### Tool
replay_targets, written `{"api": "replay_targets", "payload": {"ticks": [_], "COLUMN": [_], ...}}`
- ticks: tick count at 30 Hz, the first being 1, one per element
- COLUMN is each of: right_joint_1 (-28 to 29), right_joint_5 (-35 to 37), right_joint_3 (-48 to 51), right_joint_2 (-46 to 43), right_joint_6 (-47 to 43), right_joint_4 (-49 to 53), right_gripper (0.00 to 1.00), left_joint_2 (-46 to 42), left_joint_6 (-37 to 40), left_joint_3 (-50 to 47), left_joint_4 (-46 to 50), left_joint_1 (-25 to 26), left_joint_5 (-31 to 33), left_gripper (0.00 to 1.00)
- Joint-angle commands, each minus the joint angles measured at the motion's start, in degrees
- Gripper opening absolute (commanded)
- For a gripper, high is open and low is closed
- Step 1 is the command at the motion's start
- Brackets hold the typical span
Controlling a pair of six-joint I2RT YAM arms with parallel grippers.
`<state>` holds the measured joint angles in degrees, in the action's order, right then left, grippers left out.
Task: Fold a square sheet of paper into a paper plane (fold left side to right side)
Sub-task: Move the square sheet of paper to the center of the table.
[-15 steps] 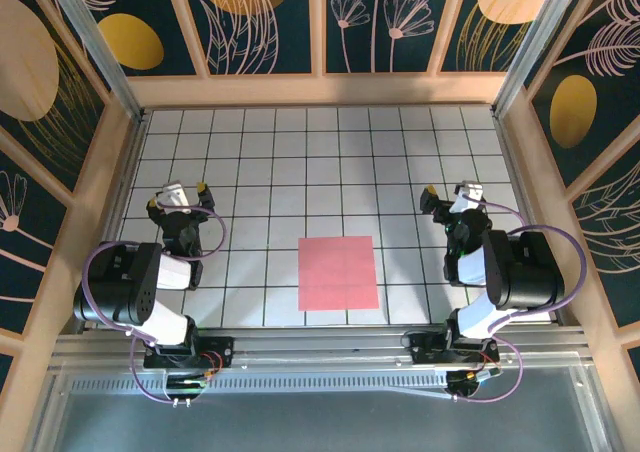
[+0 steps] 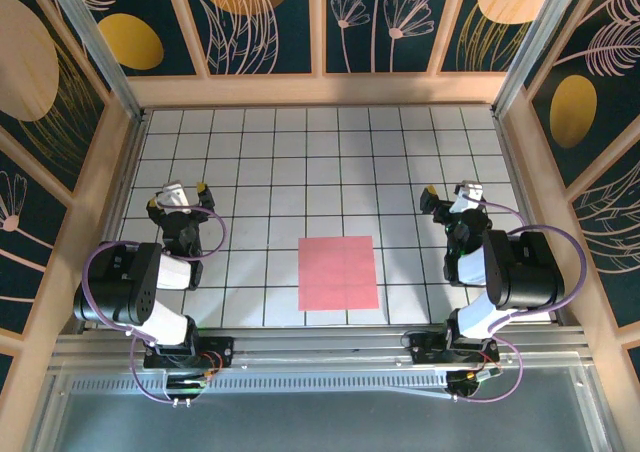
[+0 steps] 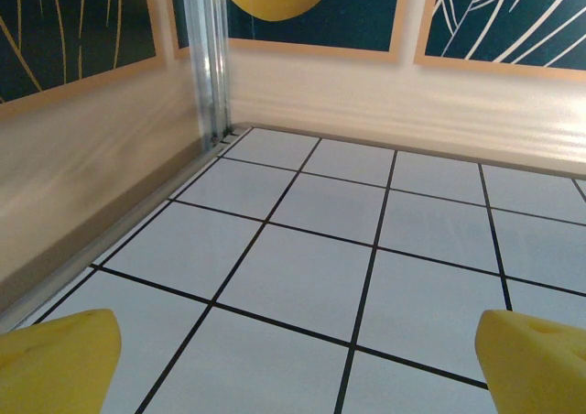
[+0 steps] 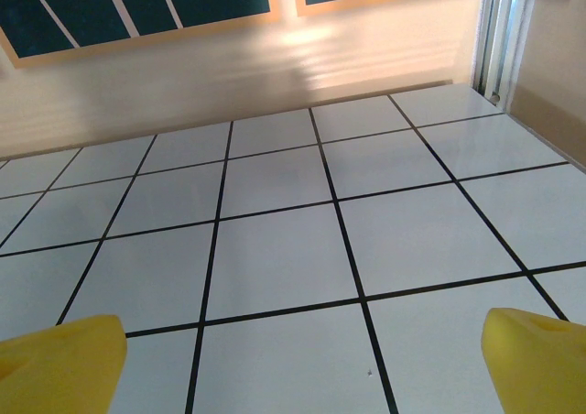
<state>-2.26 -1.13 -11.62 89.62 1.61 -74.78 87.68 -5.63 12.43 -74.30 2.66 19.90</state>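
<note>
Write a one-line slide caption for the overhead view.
Pink square sheet of paper lies flat on the table between the arms, left hand and right hand open, apart from it.

Left end effector (image 3: 293, 373) and right end effector (image 4: 293, 373): yellow fingertips (image 3: 57, 364) cropped by the bottom edge

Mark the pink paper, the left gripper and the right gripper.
pink paper (image 2: 338, 272), top view, centre of the sheet.
left gripper (image 2: 178, 194), top view, midway between its fingertips.
right gripper (image 2: 455, 192), top view, midway between its fingertips.
</note>
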Motion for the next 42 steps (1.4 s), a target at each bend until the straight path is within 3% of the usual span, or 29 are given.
{"api": "replay_targets", "payload": {"ticks": [1,21,26,30,34,37,42], "right_joint_1": [0.4,0.2,0.4,0.4,0.6,0.9,4.9], "right_joint_5": [1.2,0.9,1.8,1.8,-1.5,-7.0,-17.9], "right_joint_3": [-0.5,-0.3,-1.0,-4.7,-12.2,-15.6,-17.6], "right_joint_2": [0.2,0.1,-7.0,-17.6,-24.4,-27.4,-31.1], "right_joint_6": [-0.4,-0.2,0.0,4.2,11.6,16.9,25.2], "right_joint_4": [-2.6,-2.8,4.2,22.6,46.2,57.7,68.8], "right_gripper": [0.99,0.99,0.99,0.99,0.99,0.99,0.99], "left_joint_2": [-0.7,-0.7,-5.6,-16.6,-23.5,-24.5,-26.6], "left_joint_6": [-0.7,-0.8,-0.4,-2.7,-13.2,-18.8,-26.7], "left_joint_3": [0.1,0.0,0.0,3.9,14.3,20.7,23.1], "left_joint_4": [-0.6,-0.7,2.9,18.4,44.0,57.5,67.7], "left_joint_1": [-0.3,-0.3,-0.2,-0.2,-0.2,-0.2,-0.2], "left_joint_5": [-0.9,-0.8,-1.0,0.5,-2.7,-10.5,-26.8], "left_gripper": [0.99,0.99,0.99,0.99,0.99,0.99,0.99]}}
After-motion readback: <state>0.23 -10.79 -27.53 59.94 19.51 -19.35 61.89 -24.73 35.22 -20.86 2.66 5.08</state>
